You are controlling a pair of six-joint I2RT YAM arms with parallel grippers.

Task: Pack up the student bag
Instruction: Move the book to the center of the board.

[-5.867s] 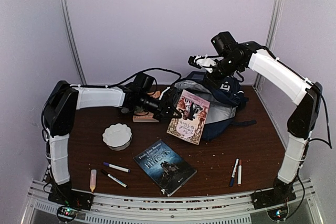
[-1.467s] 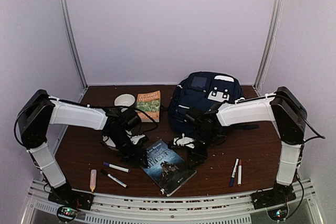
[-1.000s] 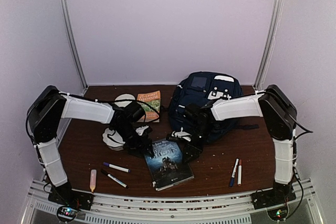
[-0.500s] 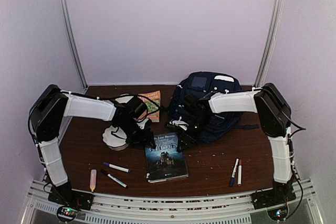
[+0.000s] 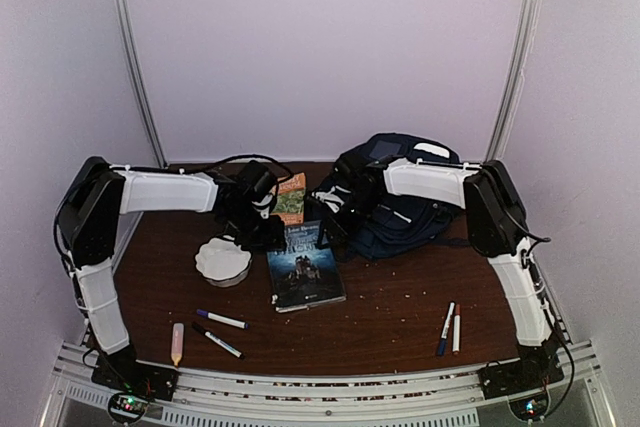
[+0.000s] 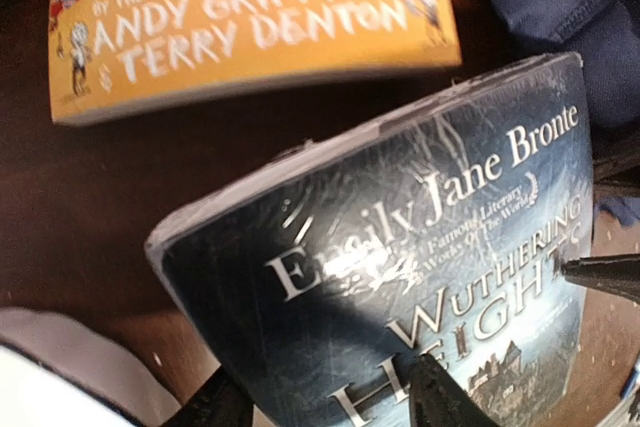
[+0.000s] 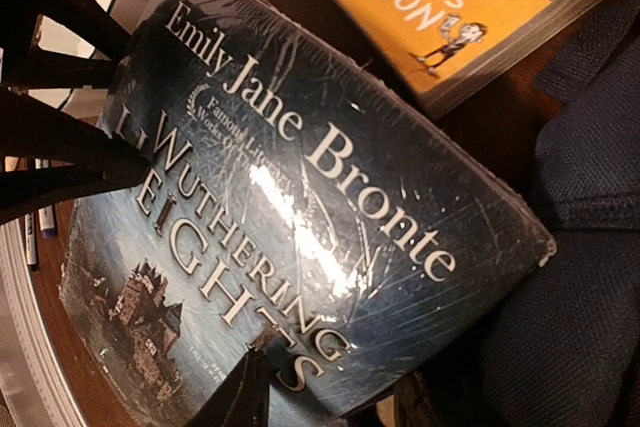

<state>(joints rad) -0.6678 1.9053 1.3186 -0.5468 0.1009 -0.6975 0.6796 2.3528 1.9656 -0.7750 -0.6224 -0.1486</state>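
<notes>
The student bag (image 5: 410, 202) is a navy-blue backpack standing at the back right of the table. A dark book titled Wuthering Heights (image 5: 305, 265) lies just left of it, its far edge raised toward the bag. My left gripper (image 5: 277, 239) clamps the book's far left corner, one finger on the cover and one under the spine side (image 6: 330, 402). My right gripper (image 5: 336, 229) clamps the far right corner the same way (image 7: 330, 402). The book (image 6: 400, 277) fills both wrist views (image 7: 290, 217).
An orange paperback (image 5: 292, 197) lies behind the held book, beside the bag. A white scalloped dish (image 5: 222, 260) sits left of the book. Two markers (image 5: 220, 319) and a pale tube (image 5: 177, 343) lie front left. Two pens (image 5: 448, 327) lie front right.
Both arms have drawn back toward the bag with the dark book between them. It slid away from the front edge and its far end rose.
</notes>
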